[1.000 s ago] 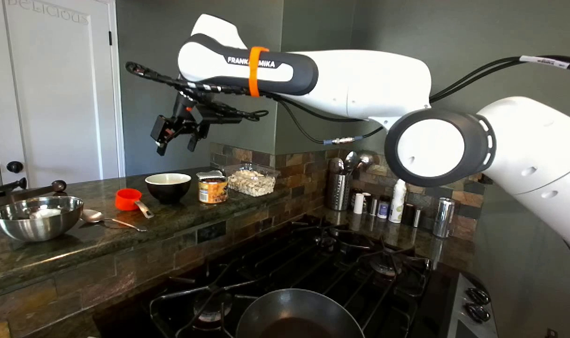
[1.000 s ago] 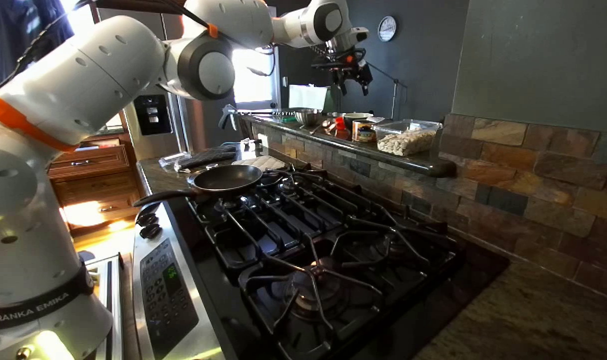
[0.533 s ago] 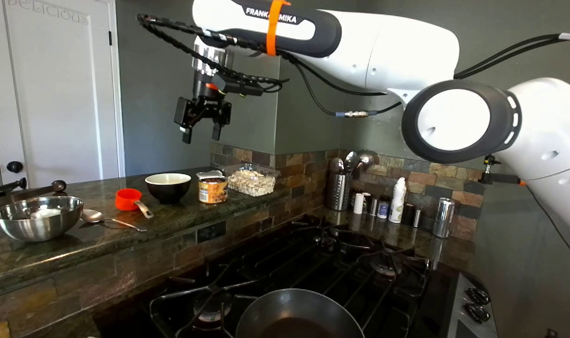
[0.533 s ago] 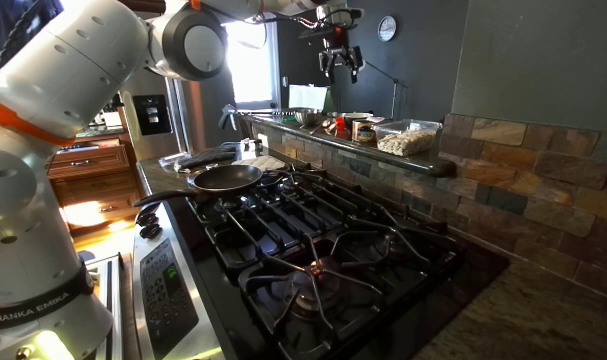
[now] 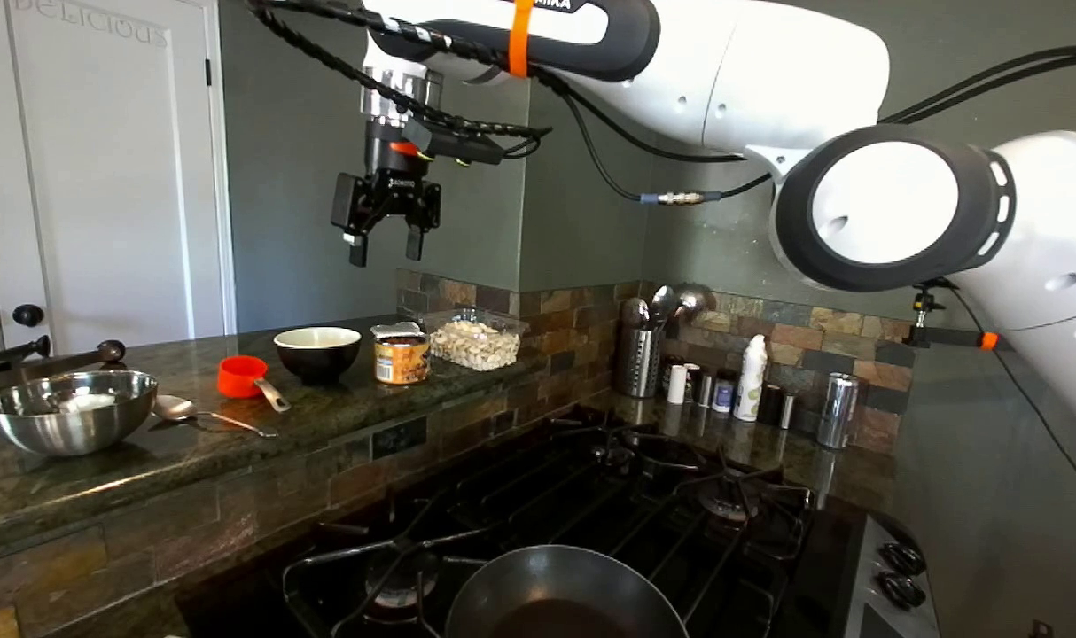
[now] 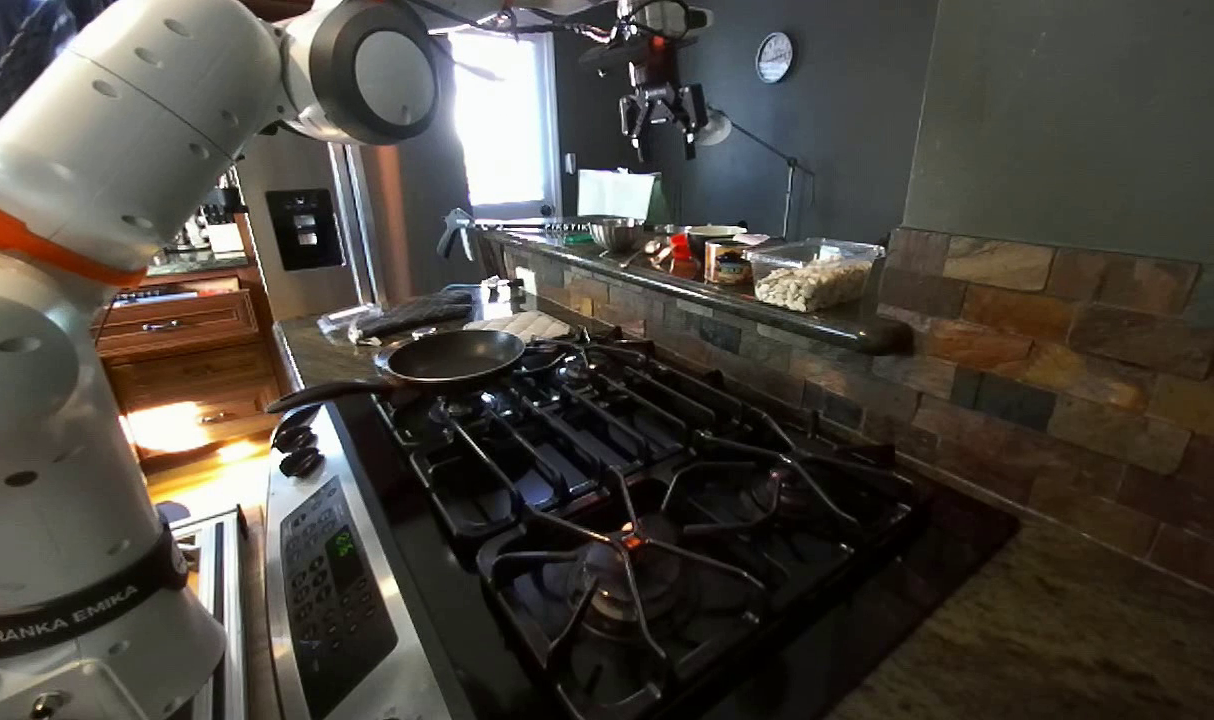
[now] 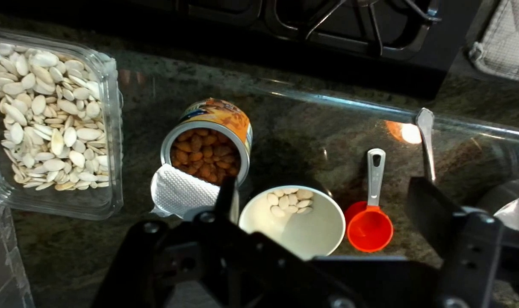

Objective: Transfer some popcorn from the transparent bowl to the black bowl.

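The pale pieces named popcorn [image 7: 54,124] look like flat seeds in the wrist view. They fill much of a clear rectangular container [image 7: 115,132], the transparent bowl; it also shows in both exterior views, with its wall [image 5: 518,330] [image 6: 872,265] at the wall end of the raised counter. The black bowl [image 5: 318,361] [image 6: 712,236] stands upright nearby; its cream inside [image 7: 306,233] holds several pale pieces [image 7: 289,201]. My gripper [image 5: 385,257] [image 6: 665,152] is open and empty, pointing down high above the counter. In the wrist view, its fingers [image 7: 323,182] frame the black bowl, partly covering its near edge.
An opened orange can [image 5: 402,359] of brown nuts stands between bowl and container. A red measuring cup [image 5: 239,378], a spoon [image 5: 175,408] and a steel bowl [image 5: 73,416] lie along the counter. The stove with a frying pan [image 5: 565,589] is lower down.
The gripper has turned from tilted to pointing straight down. It has risen and shifted sideways with the arm, slowing in the last half second. The objects have not moved.
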Available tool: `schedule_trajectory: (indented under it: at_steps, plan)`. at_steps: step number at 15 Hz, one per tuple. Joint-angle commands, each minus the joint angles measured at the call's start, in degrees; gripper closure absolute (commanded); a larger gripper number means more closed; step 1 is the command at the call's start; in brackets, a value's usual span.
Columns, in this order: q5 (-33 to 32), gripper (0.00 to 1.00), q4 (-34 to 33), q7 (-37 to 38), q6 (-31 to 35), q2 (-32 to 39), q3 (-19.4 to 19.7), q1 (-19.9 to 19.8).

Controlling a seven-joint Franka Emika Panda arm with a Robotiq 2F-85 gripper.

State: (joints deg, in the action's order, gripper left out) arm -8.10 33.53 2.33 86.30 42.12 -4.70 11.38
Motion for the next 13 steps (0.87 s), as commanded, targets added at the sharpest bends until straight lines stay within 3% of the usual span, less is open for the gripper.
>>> schedule_trajectory:
  at_steps: [1,3,4,13]
  plan:
    - [-0.3,0.00,6.3,0.8,4.2,-3.1,-0.1,0.3]
    - [-0.5,0.00,9.5,2.2,8.8,-4.3,0.2,0.3]
    - [0.0,0.00,3.4,0.4,5.2,-1.1,0.0,0.2]
    - [0.0,0.00,6.2,1.1,7.6,-2.3,0.0,0.2]
